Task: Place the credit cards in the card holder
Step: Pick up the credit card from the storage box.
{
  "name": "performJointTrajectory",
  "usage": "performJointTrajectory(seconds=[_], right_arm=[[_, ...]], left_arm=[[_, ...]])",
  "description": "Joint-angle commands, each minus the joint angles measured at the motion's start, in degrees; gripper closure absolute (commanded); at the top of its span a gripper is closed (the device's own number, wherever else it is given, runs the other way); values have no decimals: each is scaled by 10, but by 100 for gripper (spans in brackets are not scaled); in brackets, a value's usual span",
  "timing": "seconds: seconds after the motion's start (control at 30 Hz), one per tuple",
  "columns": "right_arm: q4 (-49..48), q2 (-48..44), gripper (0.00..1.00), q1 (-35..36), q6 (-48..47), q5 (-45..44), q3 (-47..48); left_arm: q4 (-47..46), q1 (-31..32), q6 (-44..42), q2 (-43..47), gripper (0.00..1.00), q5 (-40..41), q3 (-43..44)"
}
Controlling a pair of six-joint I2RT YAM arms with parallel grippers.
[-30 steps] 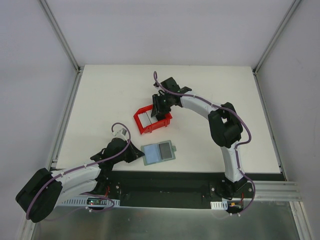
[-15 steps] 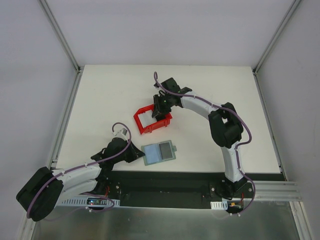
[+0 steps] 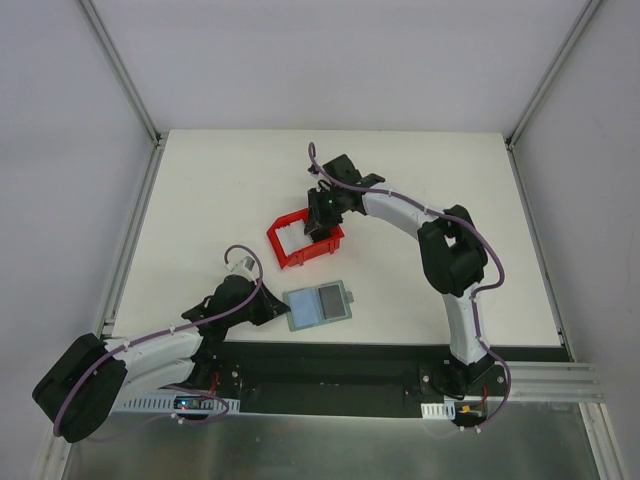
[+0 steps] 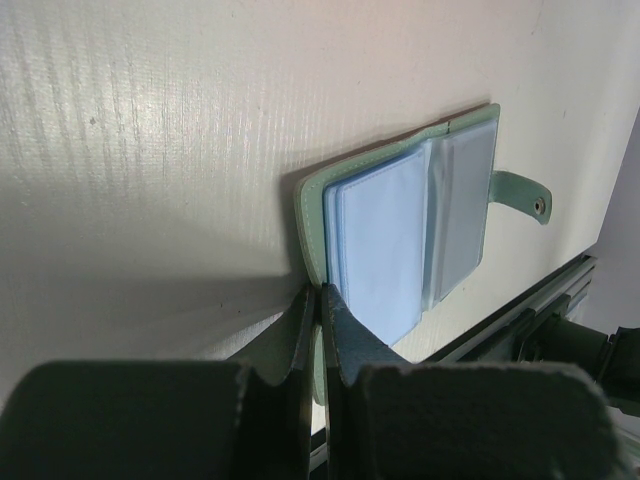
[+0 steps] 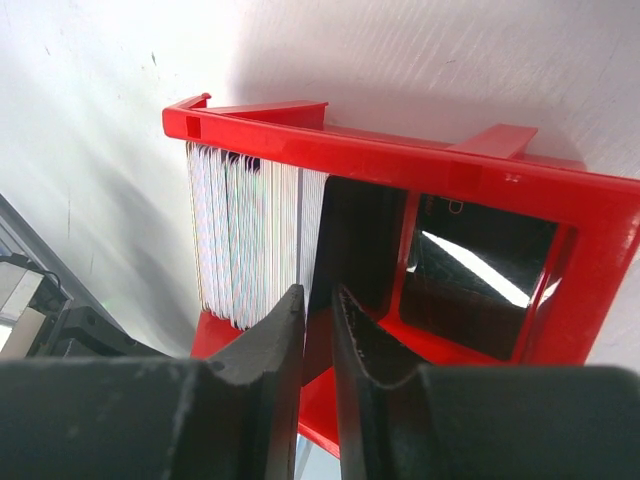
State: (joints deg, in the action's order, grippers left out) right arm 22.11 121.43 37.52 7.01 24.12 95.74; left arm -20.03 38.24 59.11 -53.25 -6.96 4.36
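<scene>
Since the cards [image 5: 250, 240] stand on edge in one part of the red bin [image 5: 450, 170], the right hand [image 5: 318, 295] has to reach them from above. It sits right over the bin with its fingers pointing down. The cards' top edges run the same way as the slit between the fingers. That slit is very thin and sits at the last card of the row, by the bin's middle wall. I cannot tell if a card is in it.

The holder [image 3: 320, 303] lies open on the tabletop [image 3: 220, 190], near the bin, on the side toward the arm bases. The left hand [image 4: 318, 300] is pinched tight on the edge of its green cover.

From the top view, the right hand hides only the end of the row of cards. The bin's other part looks dark and shiny, and I cannot tell what is in it.
</scene>
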Motion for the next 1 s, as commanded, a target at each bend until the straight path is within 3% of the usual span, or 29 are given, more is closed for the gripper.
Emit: performJointTrajectory(seconds=[0.0, 0.43, 0.63, 0.97], right_arm=[[-8, -48, 82, 0, 5, 13, 1], [-3, -57, 86, -1, 3, 7, 0], [8, -73, 100, 2, -10, -61, -6], [21, -92, 100, 23, -44, -136, -2]], left_arm=[[3, -1, -15, -4, 100, -4, 10], [3, -2, -13, -5, 100, -6, 10], [3, -1, -15, -7, 100, -7, 11], [1, -1, -15, -11, 100, -8, 11]])
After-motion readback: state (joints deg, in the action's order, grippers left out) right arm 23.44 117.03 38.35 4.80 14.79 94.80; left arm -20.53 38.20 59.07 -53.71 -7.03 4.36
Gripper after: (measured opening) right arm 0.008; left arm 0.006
